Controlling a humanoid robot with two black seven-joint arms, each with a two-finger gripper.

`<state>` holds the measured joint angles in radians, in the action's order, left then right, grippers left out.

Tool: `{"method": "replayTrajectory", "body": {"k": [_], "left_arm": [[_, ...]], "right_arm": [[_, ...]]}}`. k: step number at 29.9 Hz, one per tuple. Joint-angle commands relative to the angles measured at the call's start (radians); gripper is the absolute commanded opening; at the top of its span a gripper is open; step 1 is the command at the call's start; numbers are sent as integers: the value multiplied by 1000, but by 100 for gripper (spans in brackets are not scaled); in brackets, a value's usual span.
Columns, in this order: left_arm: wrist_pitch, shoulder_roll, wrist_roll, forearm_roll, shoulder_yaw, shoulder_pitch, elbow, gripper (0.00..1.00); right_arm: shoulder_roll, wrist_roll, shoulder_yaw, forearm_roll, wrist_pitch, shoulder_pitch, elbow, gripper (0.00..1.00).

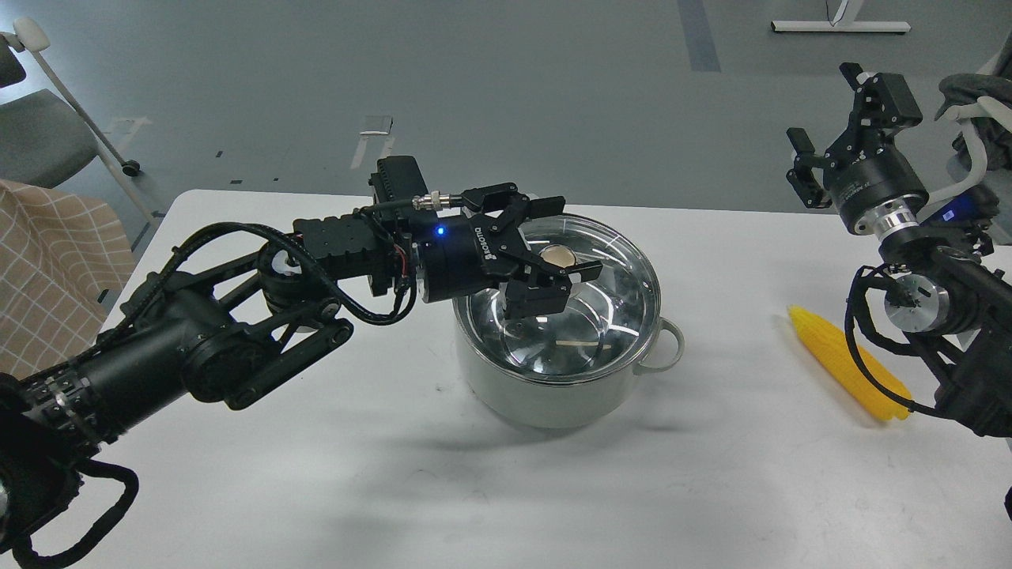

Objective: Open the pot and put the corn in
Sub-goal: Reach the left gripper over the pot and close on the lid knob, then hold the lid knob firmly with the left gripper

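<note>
Fingers of the left gripper (557,249) stand spread apart on either side of the gold knob (558,255) of the glass lid (609,261), reaching in from the left over the pot (553,395). Whether the pads already touch the knob cannot be told; the jaws look open around it, not closed on it. The lid sits flat on the pot's steel rim, so the pot is covered. The pot stands near the middle of the white counter (316,490), one loop handle pointing toward the right.

Further out, the corn (850,363) lies on the counter well to the right of the pot, tapered end pointing toward it, its far end partly behind the right arm. The right gripper (830,126) is raised high above the counter, open and holding nothing, well apart from the corn.

By these signs the task is at its very start: the lid is not yet lifted and the corn is untouched. What is left is closing on the knob, lifting the lid aside, then picking up the corn and setting it inside the pot.
</note>
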<state>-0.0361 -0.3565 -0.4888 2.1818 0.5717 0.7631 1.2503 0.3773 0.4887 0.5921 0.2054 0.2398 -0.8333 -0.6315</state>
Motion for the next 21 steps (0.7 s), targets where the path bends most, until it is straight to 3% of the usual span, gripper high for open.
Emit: {"method": "replayTrajectory", "body": {"k": [1, 21], "left_arm": [[1, 8, 0, 0, -12, -2, -34, 96], [5, 2, 1, 0, -26, -33, -77, 89]], "right_arm": [[0, 0, 0, 0, -2, 0, -2, 100], [-1, 0, 0, 0, -2, 2, -5, 100]]}}
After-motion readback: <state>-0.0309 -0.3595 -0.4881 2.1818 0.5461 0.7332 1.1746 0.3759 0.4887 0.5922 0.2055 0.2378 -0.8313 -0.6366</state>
